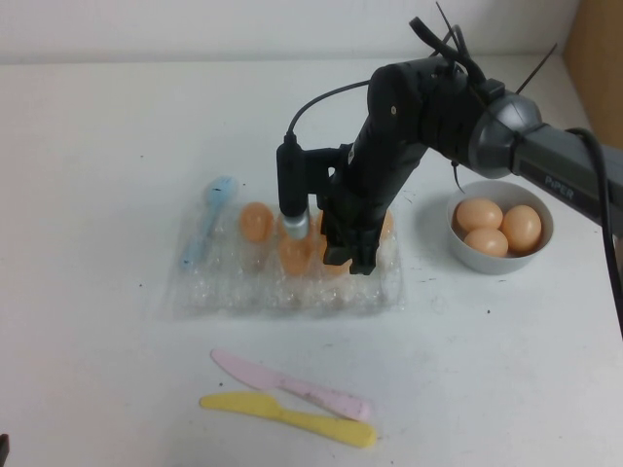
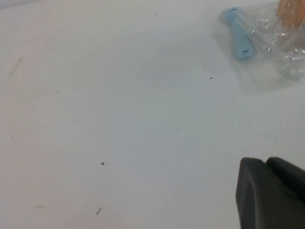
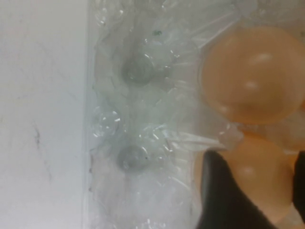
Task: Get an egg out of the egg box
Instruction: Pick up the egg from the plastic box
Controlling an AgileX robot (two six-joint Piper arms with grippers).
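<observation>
Right tool (image 1: 346,255) down in the egg box (image 1: 224,292) mid-surface, fingers (image 3: 224,195) spread either side of an egg (image 3: 259,174), not clamped. Left tool (image 2: 271,195) low over bare surface (image 2: 119,119) beside the box; it is closed. Three eggs in bowl (image 1: 465,251)

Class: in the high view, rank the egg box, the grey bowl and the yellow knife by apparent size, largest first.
1. egg box, where the right tool works.
2. grey bowl.
3. yellow knife.
Left tool lies outside that view.
</observation>
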